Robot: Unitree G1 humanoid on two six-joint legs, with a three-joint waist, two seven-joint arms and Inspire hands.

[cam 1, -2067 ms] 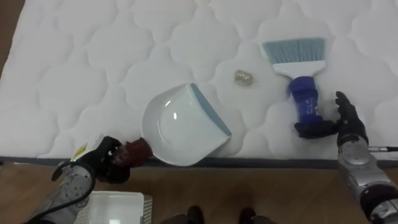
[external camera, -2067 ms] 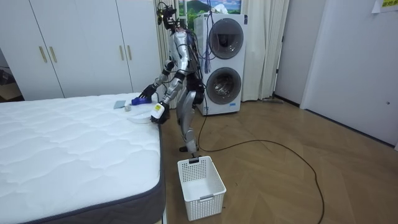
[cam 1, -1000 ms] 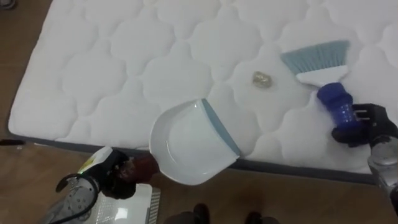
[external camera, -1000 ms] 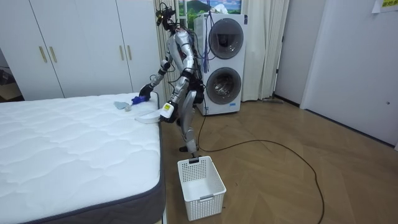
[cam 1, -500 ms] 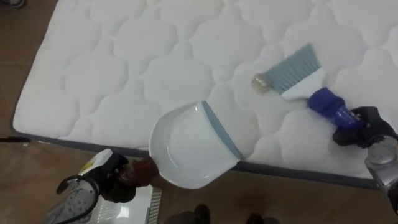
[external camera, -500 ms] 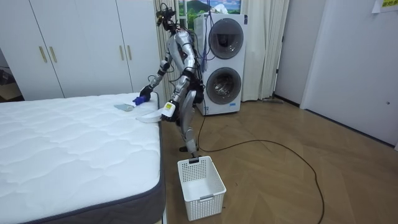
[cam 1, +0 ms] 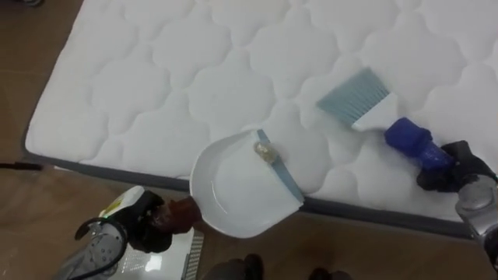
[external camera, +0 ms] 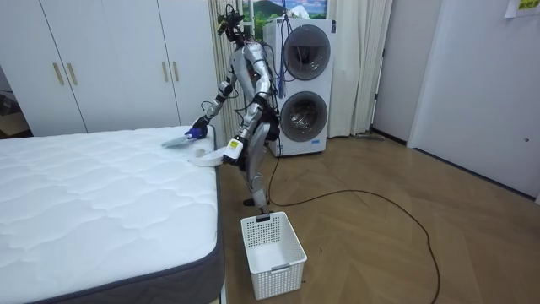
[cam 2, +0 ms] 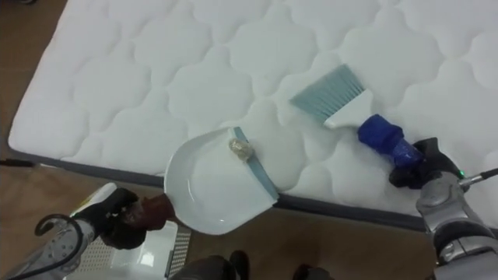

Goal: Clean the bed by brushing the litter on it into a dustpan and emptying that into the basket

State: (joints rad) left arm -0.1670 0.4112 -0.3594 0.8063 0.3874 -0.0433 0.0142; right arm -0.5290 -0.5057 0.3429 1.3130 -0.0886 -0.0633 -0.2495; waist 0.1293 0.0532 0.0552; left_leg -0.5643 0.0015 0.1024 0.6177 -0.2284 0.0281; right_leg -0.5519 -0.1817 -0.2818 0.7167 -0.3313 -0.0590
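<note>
Over the white quilted mattress point(cam 1: 156, 70) the stroke of half a second ago has ended. At its edge the left hand point(cam 1: 144, 224) grips the dark red handle of the round white plastic dustpan point(cam 1: 233, 194). The right hand point(cam 1: 451, 169), clenched on the blue-handled, pale-bristled brush point(cam 1: 366, 105), has drawn it clear. The small crumpled yellowish scrap point(cam 1: 266, 152) now lies on the pan's grey-blue lip, barely aboard. Sweeping looks unfinished; next, brush the scrap into the pan. The room view adds a white plastic basket point(external camera: 272, 249) on the floor beside the bed; the scrap is too small to tell there.
</note>
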